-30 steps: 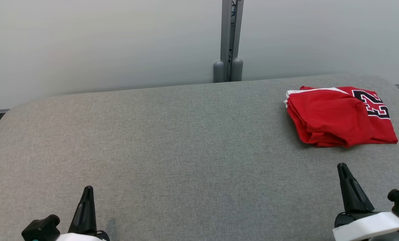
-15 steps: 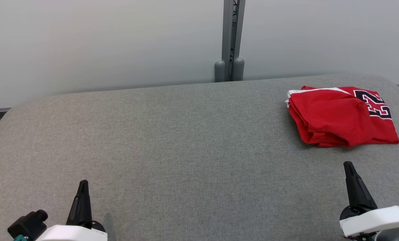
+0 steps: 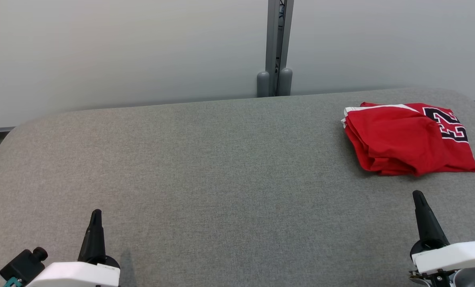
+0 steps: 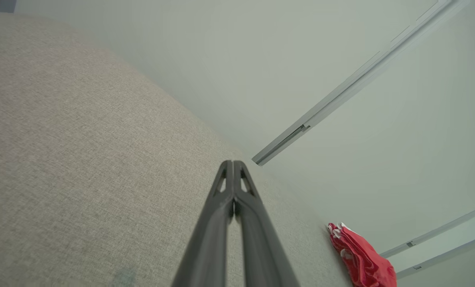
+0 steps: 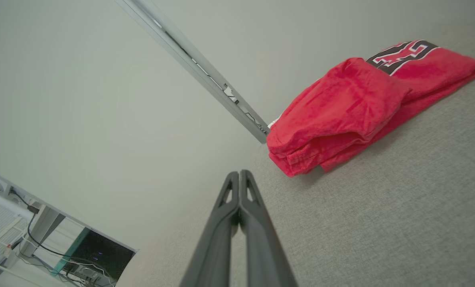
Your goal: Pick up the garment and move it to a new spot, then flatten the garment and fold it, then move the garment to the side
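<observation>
The left tool [image 3: 95,213] and right tool [image 3: 417,195] are settling back to rest, pressed together and empty. The folded garment [image 3: 401,139] is lying at the tabletop's [image 3: 221,159] far right, so the job is looking done.

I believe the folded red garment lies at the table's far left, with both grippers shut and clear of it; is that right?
Not quite: the head view shows the garment at the far right of the table, not left. The left gripper and right gripper are indeed shut and clear of it.
</observation>
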Available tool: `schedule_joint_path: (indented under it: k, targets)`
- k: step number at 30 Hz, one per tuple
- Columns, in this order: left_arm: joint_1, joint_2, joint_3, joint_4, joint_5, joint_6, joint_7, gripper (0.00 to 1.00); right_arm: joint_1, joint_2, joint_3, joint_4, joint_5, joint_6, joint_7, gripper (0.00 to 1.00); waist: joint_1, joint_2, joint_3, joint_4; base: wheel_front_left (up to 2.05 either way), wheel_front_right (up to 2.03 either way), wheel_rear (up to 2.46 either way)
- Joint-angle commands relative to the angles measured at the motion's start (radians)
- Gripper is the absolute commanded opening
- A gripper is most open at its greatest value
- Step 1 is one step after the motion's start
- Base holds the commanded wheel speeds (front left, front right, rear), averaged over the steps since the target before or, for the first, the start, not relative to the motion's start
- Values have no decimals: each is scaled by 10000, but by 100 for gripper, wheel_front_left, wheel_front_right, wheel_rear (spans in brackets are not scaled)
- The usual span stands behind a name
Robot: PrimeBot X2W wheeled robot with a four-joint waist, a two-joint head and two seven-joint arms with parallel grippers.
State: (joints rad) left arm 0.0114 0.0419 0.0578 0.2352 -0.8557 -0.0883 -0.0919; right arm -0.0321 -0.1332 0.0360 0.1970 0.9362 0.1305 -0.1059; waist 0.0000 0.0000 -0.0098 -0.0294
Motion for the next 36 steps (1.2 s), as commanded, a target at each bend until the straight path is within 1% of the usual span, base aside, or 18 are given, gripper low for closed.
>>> schedule_joint_path:
  k: [1, 20, 36]
  targets:
    - [-337, 71, 76, -107, -293, -60, 52, 0, -275, -43, -109, -95, 284, 3, 68, 0, 0, 0, 2, 5, 0, 0, 0]
    - [-609, 83, 227, -51, -2456, -175, 648, 0, -438, 168, -473, 72, 2256, 3, 657, 0, 0, 0, 31, 70, 0, 0, 0]
    - [-801, 92, 333, -8, -3889, -263, 1057, 0, -540, 318, -726, 184, 3569, 3, 1067, 0, 0, 0, 53, 121, 0, 0, 0]
